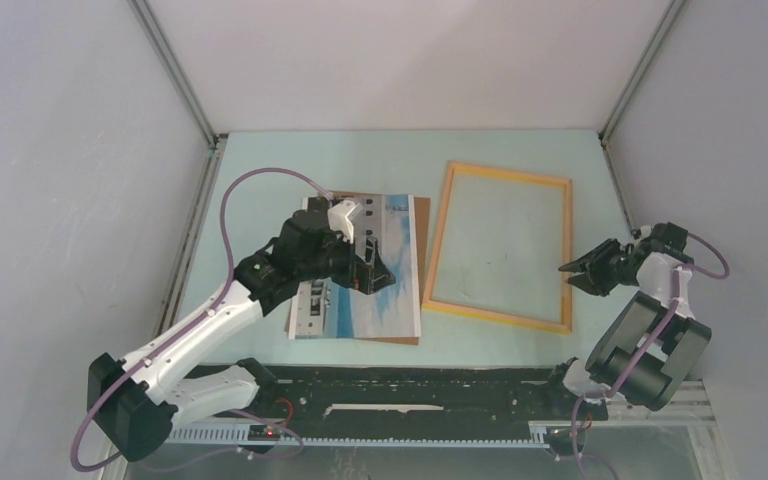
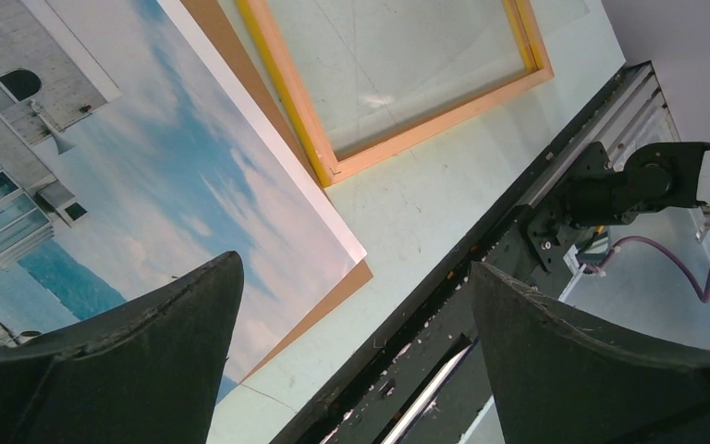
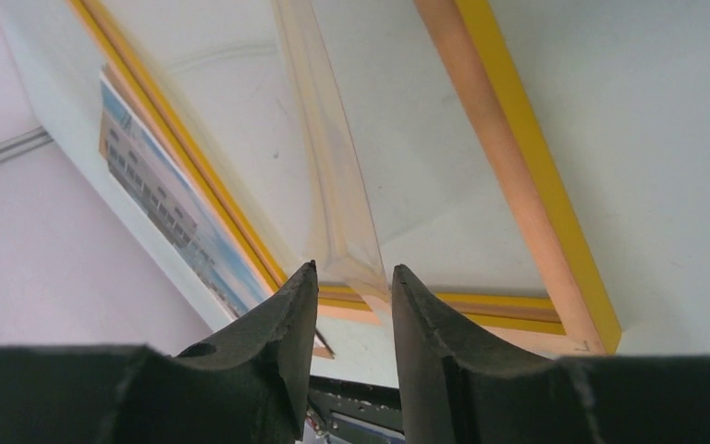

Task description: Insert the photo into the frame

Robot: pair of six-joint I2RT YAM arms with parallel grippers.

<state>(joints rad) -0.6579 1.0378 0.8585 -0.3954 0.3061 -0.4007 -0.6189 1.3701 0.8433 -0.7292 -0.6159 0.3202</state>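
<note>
Pale green tabletop (image 1: 360,160), closed in by white walls on three sides. Your photo (image 1: 400,310) (white building, blue sky with clouds) lay flat on a brown board (image 2: 208,23) left of centre. The board showed as a thin strip along the photo's far and right edges. The frame (image 1: 505,175) lay flat on the table just right of the photo. Its near left corner sat right beside the board, and you could not tell whether the two touched. Bare table showed through the pane.

Your left gripper (image 1: 372,268) hung over the middle of the photo, jaws spread wide and released, with nothing between them. In the left wrist view, one finger (image 2: 148,324) sat above the photo's sky and the other above the black rail at the table's near edge.

Your right gripper (image 1: 572,275) sat at the middle of the frame's right side, pointing toward it. Its jaws stood a narrow gap apart, grasping nothing you could see. Neither tip touched the wood.
</note>
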